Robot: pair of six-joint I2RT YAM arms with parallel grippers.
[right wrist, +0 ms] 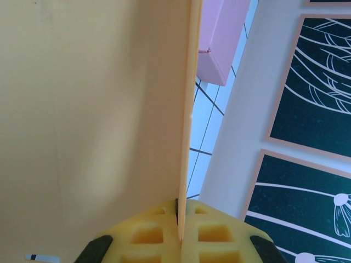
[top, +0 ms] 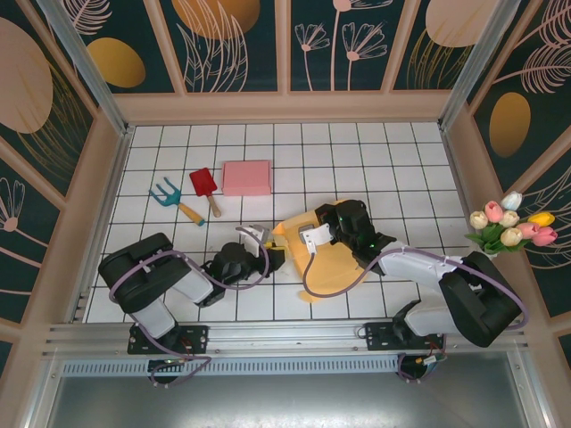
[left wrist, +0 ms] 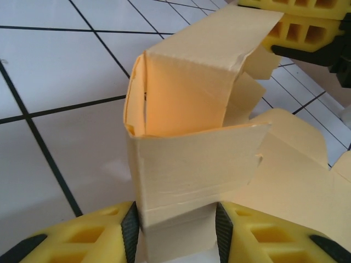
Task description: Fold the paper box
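Yellow paper box [top: 332, 267] sits half folded on the tiled table [top: 401, 160], between the arms. Left gripper [left wrist: 175, 233] jaws open around its raised folded end. Right gripper [right wrist: 180, 222] jaws pinched on a flat panel's edge.

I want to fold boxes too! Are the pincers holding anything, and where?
Only the right one holds the paper box. The left pincer is open around the bottom of an upright folded wall; the right pincer pinches the edge of a thin panel.

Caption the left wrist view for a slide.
Left pincer open around a raised flap of the yellow paper box over the tiled table.
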